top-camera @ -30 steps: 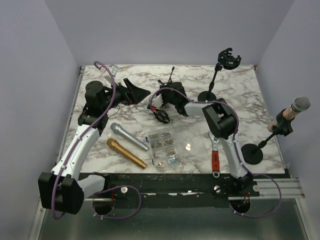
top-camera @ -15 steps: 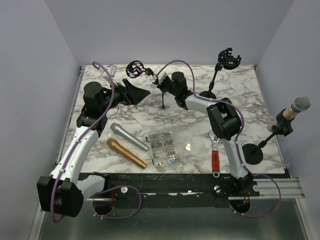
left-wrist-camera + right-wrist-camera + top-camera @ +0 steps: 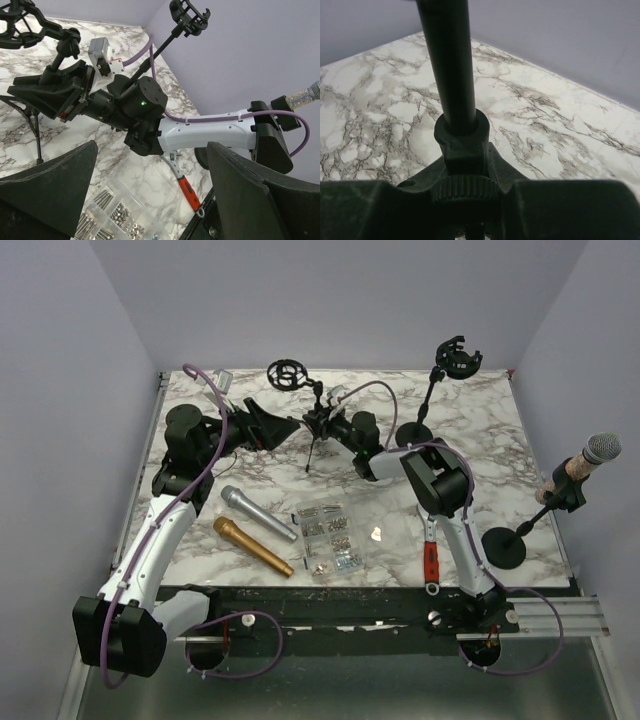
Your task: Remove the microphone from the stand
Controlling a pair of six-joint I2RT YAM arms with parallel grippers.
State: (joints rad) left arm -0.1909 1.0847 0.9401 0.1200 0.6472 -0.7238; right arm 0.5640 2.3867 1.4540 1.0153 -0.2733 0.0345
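A microphone with a silver mesh head (image 3: 598,450) sits tilted in the clip of a black round-base stand (image 3: 505,545) at the table's right edge; it also shows in the left wrist view (image 3: 306,95). Neither gripper is near it. My right gripper (image 3: 322,424) is shut on a small black tripod stand (image 3: 461,135) that carries an empty ring mount (image 3: 289,373), and holds it upright at the back middle. My left gripper (image 3: 288,425) is open and empty just left of that tripod, its fingers (image 3: 55,185) spread wide.
A second round-base stand with an empty clip (image 3: 458,355) stands at the back right. A silver microphone (image 3: 258,512) and a gold one (image 3: 252,546) lie at the front left. A clear screw box (image 3: 328,535) and a red-handled wrench (image 3: 431,558) lie at the front middle.
My right gripper has raised the tripod stand from lying on the table to upright and carried it back and left, close to my left gripper. The left arm has barely moved.
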